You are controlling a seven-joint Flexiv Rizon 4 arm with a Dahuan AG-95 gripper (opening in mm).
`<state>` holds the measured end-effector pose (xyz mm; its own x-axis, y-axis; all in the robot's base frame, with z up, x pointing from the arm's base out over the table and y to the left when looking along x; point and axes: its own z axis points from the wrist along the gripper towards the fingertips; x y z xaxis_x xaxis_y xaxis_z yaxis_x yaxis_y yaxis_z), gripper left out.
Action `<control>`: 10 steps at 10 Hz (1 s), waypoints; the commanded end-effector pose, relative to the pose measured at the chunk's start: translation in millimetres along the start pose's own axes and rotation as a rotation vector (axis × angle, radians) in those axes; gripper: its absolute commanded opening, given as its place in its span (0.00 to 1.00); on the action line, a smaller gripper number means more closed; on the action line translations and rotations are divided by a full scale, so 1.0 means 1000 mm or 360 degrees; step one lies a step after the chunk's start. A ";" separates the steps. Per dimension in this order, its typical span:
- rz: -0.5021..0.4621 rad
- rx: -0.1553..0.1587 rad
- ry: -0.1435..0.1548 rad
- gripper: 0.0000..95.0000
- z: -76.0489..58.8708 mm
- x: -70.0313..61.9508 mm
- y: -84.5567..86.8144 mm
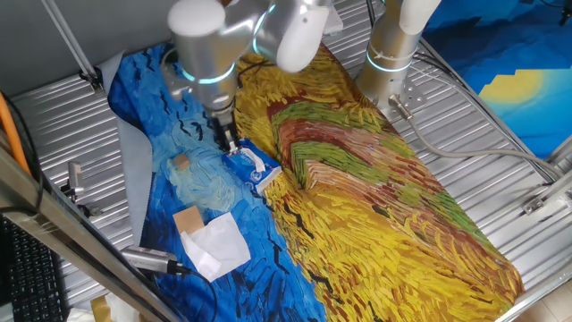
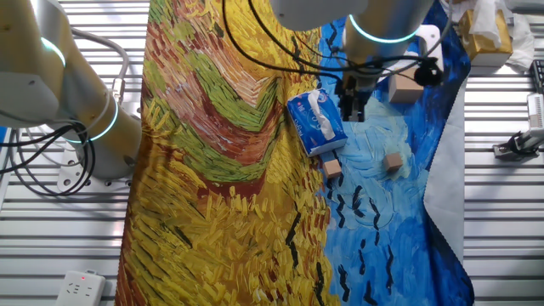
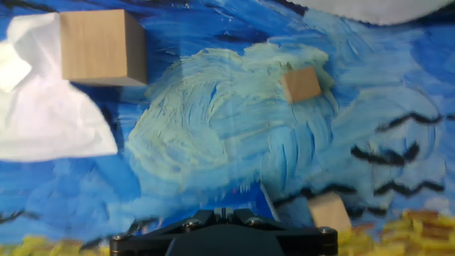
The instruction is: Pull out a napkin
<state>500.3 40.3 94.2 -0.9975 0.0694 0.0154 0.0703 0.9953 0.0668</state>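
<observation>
The blue tissue pack lies on the painted cloth, a tuft of white tissue standing out of its top slot. The gripper hangs just beside the pack on its blue-cloth side; its fingers are together. Three wooden blocks show: a small one just off the pack's end, another small one near it on the pale swirl, and a larger one farther off. Beside that large block lies the napkin, one creased white sheet, well apart from the pack.
</observation>
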 end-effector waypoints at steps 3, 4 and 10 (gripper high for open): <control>-0.0010 0.0000 0.0014 0.00 0.004 -0.005 0.002; -0.0009 0.0000 0.0014 0.00 0.004 -0.005 0.002; 0.0010 0.0008 -0.0017 0.00 0.004 -0.005 0.002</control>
<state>506.8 43.0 90.0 -0.9970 0.0766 0.0051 0.0768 0.9952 0.0599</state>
